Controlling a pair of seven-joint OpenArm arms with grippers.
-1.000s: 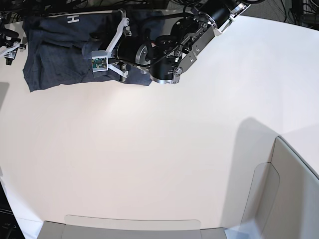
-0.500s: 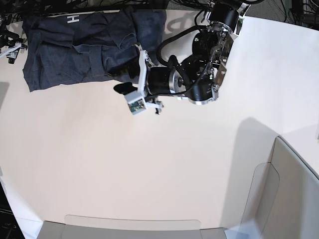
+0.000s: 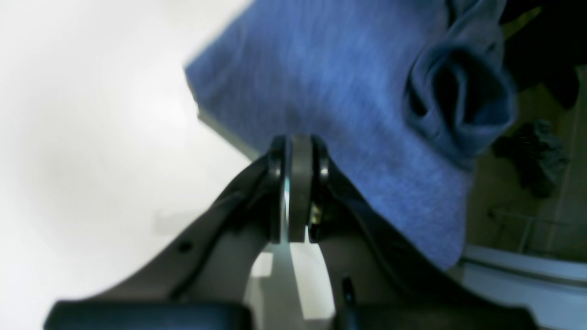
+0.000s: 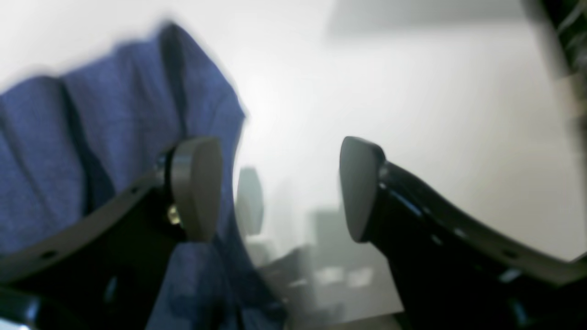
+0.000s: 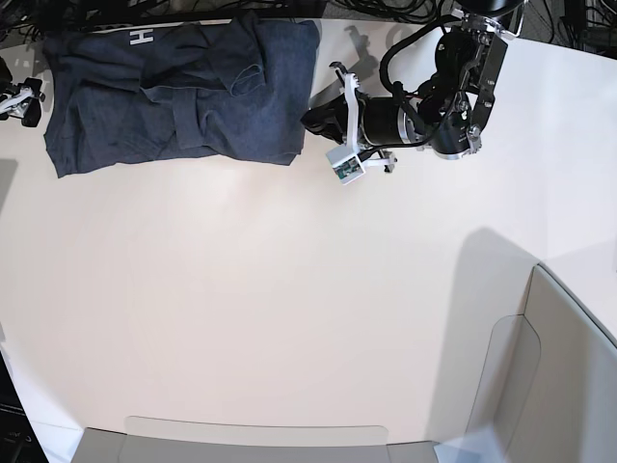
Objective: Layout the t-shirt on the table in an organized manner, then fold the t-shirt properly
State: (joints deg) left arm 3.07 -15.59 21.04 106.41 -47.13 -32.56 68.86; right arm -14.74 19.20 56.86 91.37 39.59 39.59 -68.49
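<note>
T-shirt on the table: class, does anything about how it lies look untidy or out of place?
Yes. The t-shirt lies bunched at the far edge of the table, not spread flat: folds run across its middle, and the wrist view shows a rumpled cloth opening. Part of it appears to overhang the table edge.

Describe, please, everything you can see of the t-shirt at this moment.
The t-shirt is dark heathered blue-grey cloth lying rumpled at the far edge of the table, partly doubled over itself with ridged folds across its middle. White lettering shows near its top edge. In the left wrist view a sleeve opening gapes. The left gripper is shut at its right border; the open right gripper sits at its other side.
</note>
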